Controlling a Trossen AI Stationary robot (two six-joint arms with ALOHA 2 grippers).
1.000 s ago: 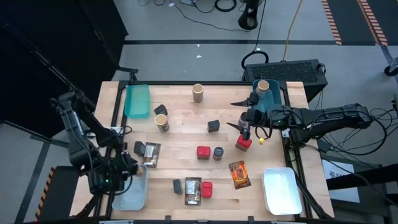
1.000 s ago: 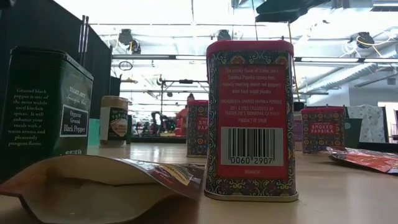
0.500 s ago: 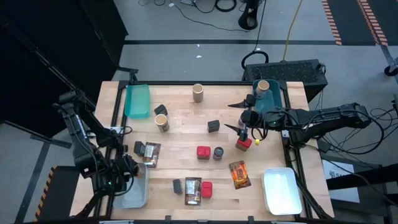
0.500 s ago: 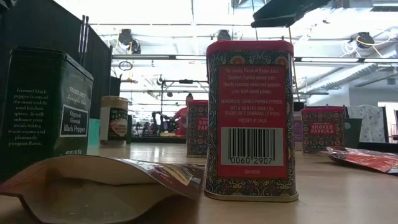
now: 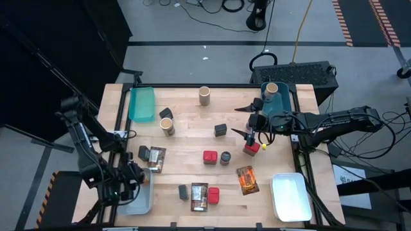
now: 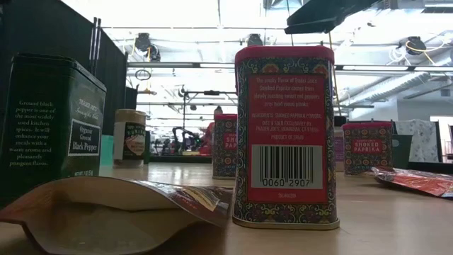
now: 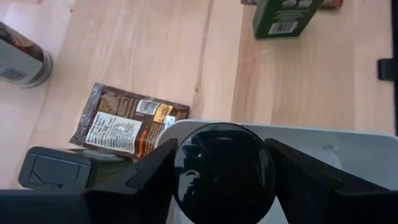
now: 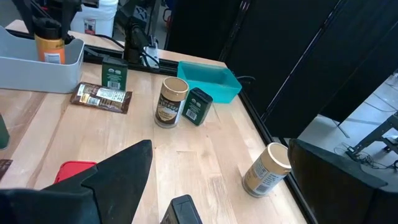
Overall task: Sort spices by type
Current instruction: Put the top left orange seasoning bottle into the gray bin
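My left gripper (image 5: 131, 181) is at the near left, over the grey-white bin (image 5: 144, 202), letting go of a black-lidded orange jar (image 7: 224, 171). The right wrist view shows the jar (image 8: 48, 45) low in the bin (image 8: 37, 65). My right gripper (image 5: 243, 120) hangs open at the right, above the table, beside a red tin (image 5: 252, 147). Spices stand on the table on their bases: tan cylinders (image 5: 204, 95) (image 5: 167, 126), red tins (image 5: 209, 156) (image 5: 214, 195), dark tins (image 5: 220, 129) (image 5: 144, 153). Packets (image 5: 156, 158) (image 5: 247, 179) lie flat. My left gripper is letting go of the jar at its round black lid (image 7: 186, 177), one finger on each side of it. The fingers come from above, slanting down. The jar is upright with its lower part inside the bin; whether it stands on the bin's floor I cannot tell.
A teal bin (image 5: 141, 104) sits at the far left. Another teal bin (image 5: 282, 106) at the far right holds a tan cylinder (image 5: 271, 90). A white bin (image 5: 290, 196) is at the near right. In the low view a black pepper tin (image 6: 53, 120) and a paprika tin (image 6: 285, 134) stand close.
My left gripper has sunk toward the grey-white bin with the jar still between its fingers.
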